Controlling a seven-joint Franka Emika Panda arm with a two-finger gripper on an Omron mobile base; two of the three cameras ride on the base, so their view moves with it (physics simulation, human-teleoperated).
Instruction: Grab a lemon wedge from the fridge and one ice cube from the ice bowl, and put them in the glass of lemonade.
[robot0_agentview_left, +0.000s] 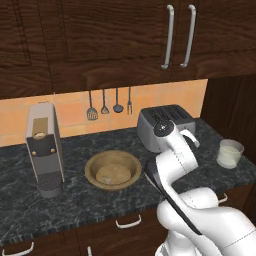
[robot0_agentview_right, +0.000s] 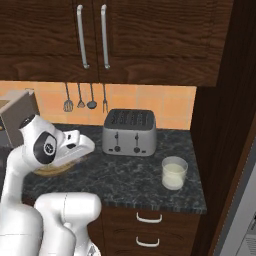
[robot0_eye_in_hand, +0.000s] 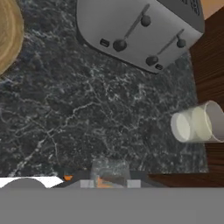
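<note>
One glass of lemonade (robot0_agentview_right: 174, 173) stands upright, mouth up, near the counter's (robot0_agentview_right: 125, 175) right end, right of the toaster (robot0_agentview_right: 129, 132); the ice bowl (robot0_agentview_left: 112, 169) sits left. Clenched gripper (robot0_eye_in_hand: 110, 180) grasps a translucent cube

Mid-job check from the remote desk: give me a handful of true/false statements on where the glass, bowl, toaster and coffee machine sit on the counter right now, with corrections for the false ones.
1. The glass of lemonade stands upright on the counter. True.
2. The toaster is tipped on its side. False: it stands upright against the tiled wall.
3. The ice bowl sits between the coffee machine and the toaster. True.
4. The glass is inside the bowl. False: it stands apart, on the far side of the toaster from the bowl.
5. Four utensils hang on the wall above the counter. True.
6. The upper cabinet doors stand open. False: they are closed.
</note>
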